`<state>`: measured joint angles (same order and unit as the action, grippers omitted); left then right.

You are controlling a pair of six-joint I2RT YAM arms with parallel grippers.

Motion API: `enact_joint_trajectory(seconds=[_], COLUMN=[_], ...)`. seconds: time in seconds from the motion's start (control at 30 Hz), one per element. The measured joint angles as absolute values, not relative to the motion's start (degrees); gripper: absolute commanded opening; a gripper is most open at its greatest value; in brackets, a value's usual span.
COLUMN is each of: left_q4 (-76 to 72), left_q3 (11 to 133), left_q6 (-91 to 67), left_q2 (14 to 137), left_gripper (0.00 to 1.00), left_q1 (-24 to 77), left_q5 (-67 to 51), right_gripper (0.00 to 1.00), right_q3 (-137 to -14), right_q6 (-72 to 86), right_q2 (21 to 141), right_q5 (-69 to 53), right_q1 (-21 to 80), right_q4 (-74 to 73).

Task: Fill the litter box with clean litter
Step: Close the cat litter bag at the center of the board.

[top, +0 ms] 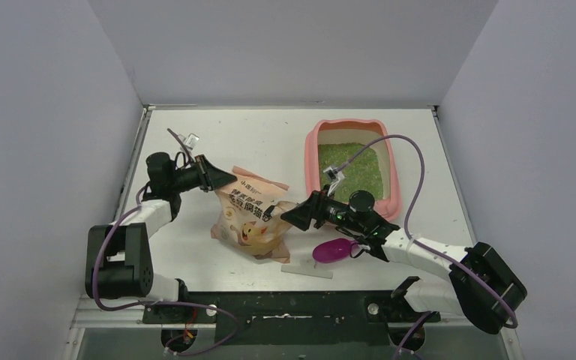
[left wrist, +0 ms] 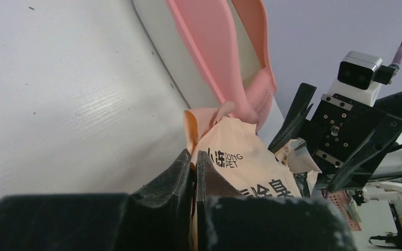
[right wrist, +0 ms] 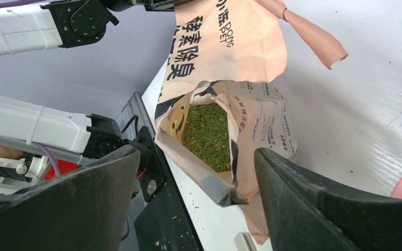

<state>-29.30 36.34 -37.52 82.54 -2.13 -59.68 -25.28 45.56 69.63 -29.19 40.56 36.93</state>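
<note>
From above: the pink litter box (top: 312, 161) sits toward the desk's far right corner, holding a bed of green litter (top: 351, 166). A peach bag (top: 251, 217) lies mid-desk, and a magenta scoop (top: 331, 250) lies near the near edge.

Left wrist view: the left end effector (left wrist: 194, 170) is clamped tight on the peach bag's top edge.

Right wrist view: the right end effector (right wrist: 194, 157) stands wide apart, gripping nothing. The bag's torn-open mouth shows between its jaws, with more litter inside.
</note>
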Motion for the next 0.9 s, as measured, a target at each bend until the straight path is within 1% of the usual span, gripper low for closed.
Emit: enact_joint_trajectory(seconds=[0.07,0.13,0.23,0.3,0.33,0.37,0.4,0.43,0.47,0.57,0.63,0.67,0.73,0.8,0.9], left_q4=[-29.71,-29.71,-29.43,-29.34,-29.34,-29.32,-29.3,-29.26,-29.23,-29.45,-29.87,-30.15,-30.37,-30.59,-30.65], left_q3=[36.38,36.36,36.21,36.21,36.21,36.21,36.21,36.21,36.16,35.94,35.86,35.7,35.38,35.05,34.96], left_q6=[-38.41,-39.31,-40.49,-40.86,-40.93,-40.95,-40.97,-41.01,-41.12,-41.63,-42.28,-42.68,-43.22,-43.7,-44.34], left_q2=[82.28,81.65,79.13,76.95,76.14,75.64,75.18,74.89,74.76,74.7,74.7,74.65,74.46,74.15,73.78], left_gripper=[0.0,0.0,0.0,0.0,0.0,0.0,0.0,0.0,0.0,0.0,0.0,0.0,0.0,0.0,0.0], left_q1=[-2.68,-3.55,-5.28,-5.87,-5.96,-5.96,-6.02,-6.09,-6.2,-6.5,-6.66,-6.76,-7.11,-7.73,-8.45], left_q5=[-60.25,-60.49,-60.55,-60.9,-61.17,-61.34,-61.43,-61.54,-61.58,-61.8,-61.89,-62.02,-62.02,-62.0,-62.08], right_gripper=[0.69,0.64,0.62,0.63,0.65,0.69,0.76,0.78,0.77,0.64,0.58,0.56,0.57,0.47,0.42], right_q3=[-25.26,-25.23,-25.23,-25.23,-25.23,-25.23,-25.23,-25.23,-25.23,-25.21,-25.21,-25.21,-25.21,-25.21,-25.21], right_q6=[45.74,46.0,46.15,46.15,46.13,46.13,46.11,46.09,46.09,45.45,45.12,44.99,44.84,44.88,44.95], right_q2=[69.63,69.63,69.91,70.61,71.0,71.48,72.01,72.38,72.53,72.64,72.84,73.17,74.17,75.53,76.64], right_q5=[-30.06,-30.96,-32.32,-33.08,-33.36,-33.56,-33.74,-33.91,-33.93,-33.89,-33.89,-33.91,-34.0,-34.57,-35.44], right_q1=[39.81,39.16,38.72,38.7,38.72,38.7,38.7,38.7,38.7,38.7,38.7,38.7,38.72,38.81,39.22], right_q4=[37.06,37.43,38.7,40.1,40.66,41.1,41.63,41.93,42.0,42.13,42.41,42.7,43.11,43.64,44.38])
